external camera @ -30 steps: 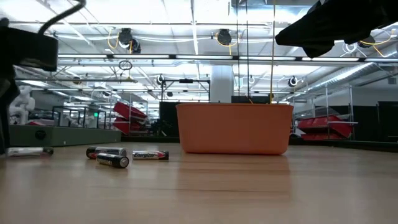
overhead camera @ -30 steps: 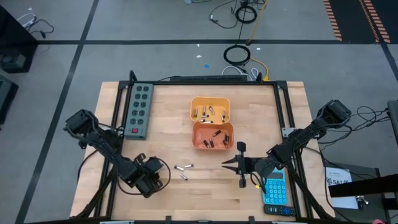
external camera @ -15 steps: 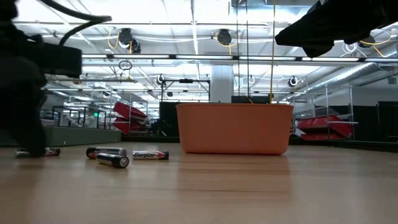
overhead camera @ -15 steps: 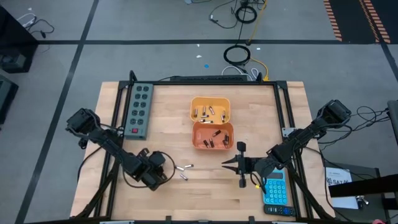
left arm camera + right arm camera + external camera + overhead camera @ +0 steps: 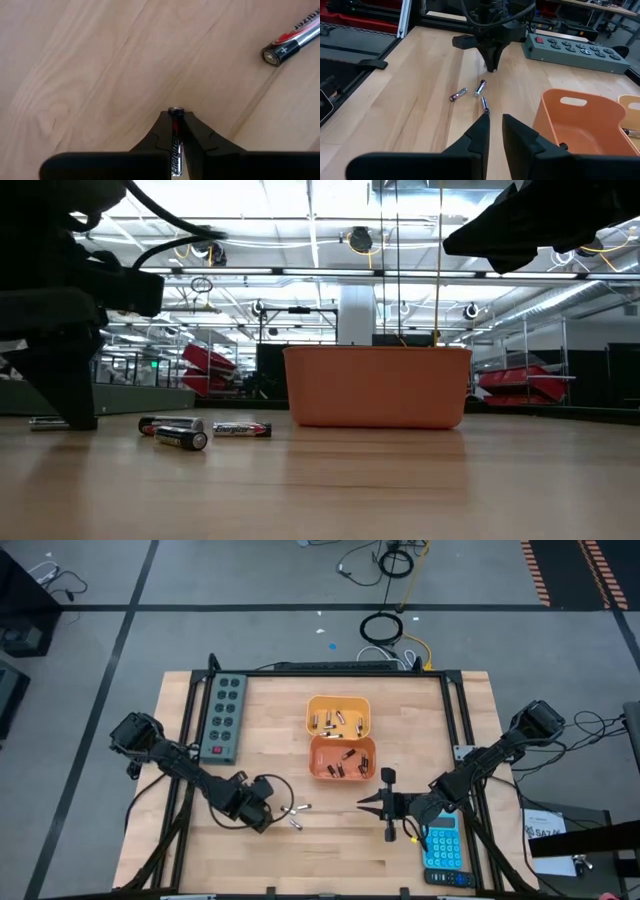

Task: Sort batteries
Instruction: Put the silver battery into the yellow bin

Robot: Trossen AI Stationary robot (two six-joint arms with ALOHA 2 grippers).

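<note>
Three batteries lie loose on the wood near the table's front: one, another, and one more seen in the right wrist view. My left gripper stands just left of them, shut on a further battery. Right of the middle, my right gripper hangs above the table, its fingers a narrow gap apart with nothing between them. More batteries lie in the yellow bin and the orange bin. My left gripper pinches a dark battery with a red band between its two fingertips, by its long sides. The fingers come from above, slanting toward the table's right. In the low view the battery lies level on the wood.
A grey power strip lies along the table's left edge. A blue calculator sits at the front right, under the right arm. Bare wood stretches between the loose batteries and the front edge.
My left gripper has moved toward the table's right edge and down, from the front left to the loose batteries, and now stands over the leftmost battery. The batteries have stayed where they were.
</note>
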